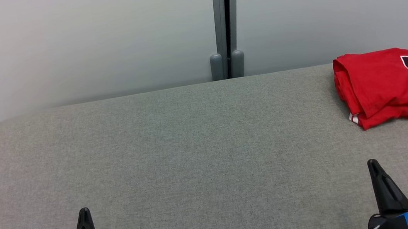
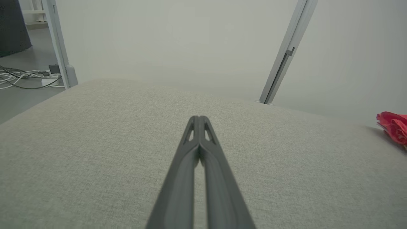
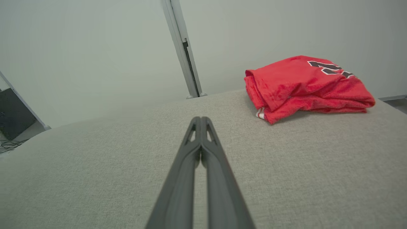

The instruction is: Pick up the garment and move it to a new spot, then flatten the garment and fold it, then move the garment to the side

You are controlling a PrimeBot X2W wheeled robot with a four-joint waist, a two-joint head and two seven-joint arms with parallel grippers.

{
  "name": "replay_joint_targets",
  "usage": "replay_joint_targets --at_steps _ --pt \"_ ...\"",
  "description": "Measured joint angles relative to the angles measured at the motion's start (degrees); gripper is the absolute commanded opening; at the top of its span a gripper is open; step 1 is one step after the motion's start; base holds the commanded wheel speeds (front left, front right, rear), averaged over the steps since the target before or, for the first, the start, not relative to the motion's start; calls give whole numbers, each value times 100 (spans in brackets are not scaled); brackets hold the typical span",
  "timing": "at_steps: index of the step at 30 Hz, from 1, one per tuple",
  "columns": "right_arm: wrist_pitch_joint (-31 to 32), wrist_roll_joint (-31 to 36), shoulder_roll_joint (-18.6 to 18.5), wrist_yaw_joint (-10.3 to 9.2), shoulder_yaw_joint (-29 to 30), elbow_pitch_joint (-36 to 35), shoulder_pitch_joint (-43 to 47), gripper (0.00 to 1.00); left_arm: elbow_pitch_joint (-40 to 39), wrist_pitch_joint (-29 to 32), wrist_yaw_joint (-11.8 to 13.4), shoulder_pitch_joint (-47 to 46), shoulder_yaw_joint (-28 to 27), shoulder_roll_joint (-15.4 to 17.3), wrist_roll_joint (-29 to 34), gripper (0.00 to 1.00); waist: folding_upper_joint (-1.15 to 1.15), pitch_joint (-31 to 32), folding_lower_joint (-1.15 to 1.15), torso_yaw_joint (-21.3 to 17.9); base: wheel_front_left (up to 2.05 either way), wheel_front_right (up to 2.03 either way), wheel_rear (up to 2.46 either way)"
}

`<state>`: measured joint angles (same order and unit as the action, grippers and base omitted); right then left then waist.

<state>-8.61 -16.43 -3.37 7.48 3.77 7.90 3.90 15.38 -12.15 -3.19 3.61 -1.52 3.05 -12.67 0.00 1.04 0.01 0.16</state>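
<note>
The left gripper (image 1: 84, 216) sits low with its jaws clenched on nothing, the grey padded table (image 1: 191, 139) stretching ahead. The right gripper (image 1: 375, 171) is likewise clenched and empty. The red jersey (image 1: 383, 84) lies folded at the table's far right edge (the task looks complete).

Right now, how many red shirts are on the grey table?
1. The red shirt lies folded at the far right of the grey table, near its back edge. Another could hide underneath.
</note>
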Motion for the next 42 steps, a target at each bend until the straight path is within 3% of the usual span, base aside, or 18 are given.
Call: replay_joint_targets --at_steps 20,42 --pt "381 -1952 15 0 53 146 -179 0 -54 450 -121 -173 -118 -5 -2074 0 0 -21 0 -3 0 0 0" --pt "713 -3673 24 0 120 285 -443 0 -71 875 -199 -403 -210 -8 -3875 0 0 -43 0 -6 0 0 0"
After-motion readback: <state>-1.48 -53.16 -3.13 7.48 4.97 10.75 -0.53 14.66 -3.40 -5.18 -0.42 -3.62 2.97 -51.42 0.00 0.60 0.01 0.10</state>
